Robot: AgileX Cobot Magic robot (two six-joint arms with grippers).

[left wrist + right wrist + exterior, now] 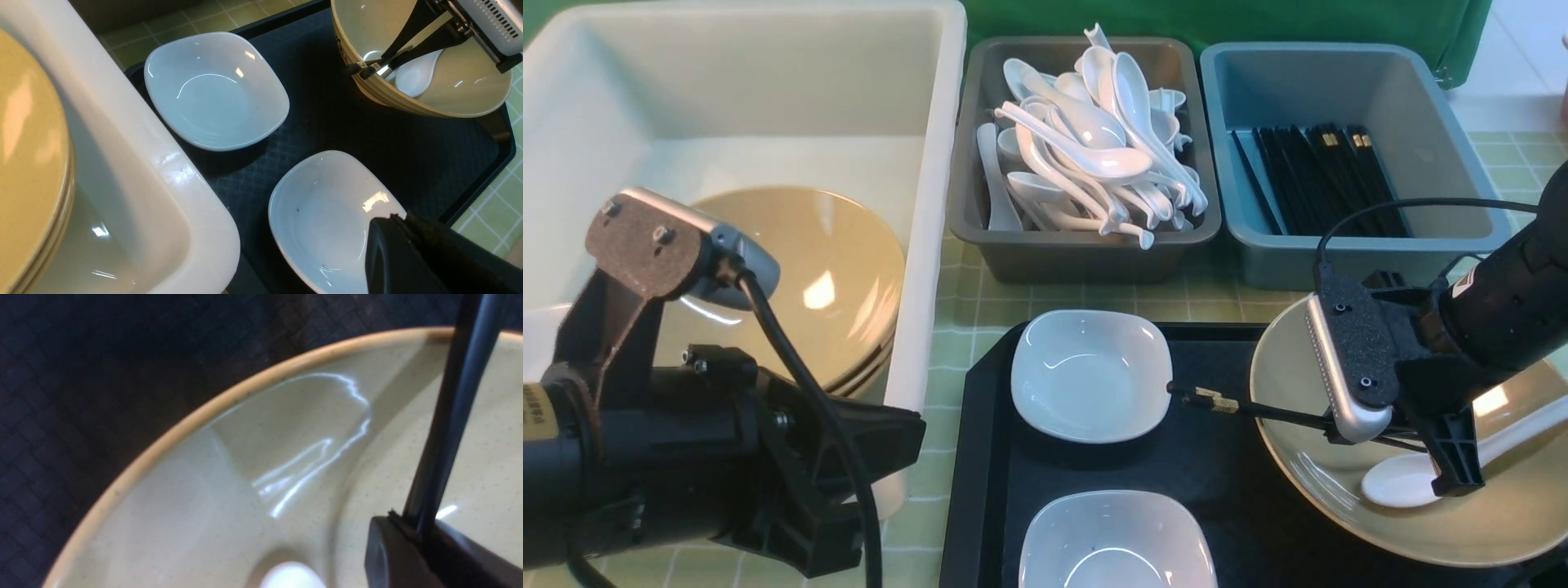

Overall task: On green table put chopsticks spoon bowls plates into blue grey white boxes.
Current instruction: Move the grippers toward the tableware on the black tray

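Right gripper (386, 63): fingers pressed together on the chopsticks (1258, 411), down inside the tan bowl (1486, 523).
Chopsticks: nearly level, the banded ends reach over the bowl rim toward the far plate (1090, 376).
Spoon (1401, 482): lies in the same bowl, just beside that gripper.
Bowl: on the black tray (1241, 490), right side.
Left gripper (394, 228): closed, holds nothing, beside the white box (947, 163).

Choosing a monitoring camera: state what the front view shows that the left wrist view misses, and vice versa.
Front only: grey box of spoons, blue box of chopsticks. Left wrist only: outer side of the tan bowl. Both: black tray, two white plates, that bowl holding one spoon and a chopstick pair, white box with bowls.
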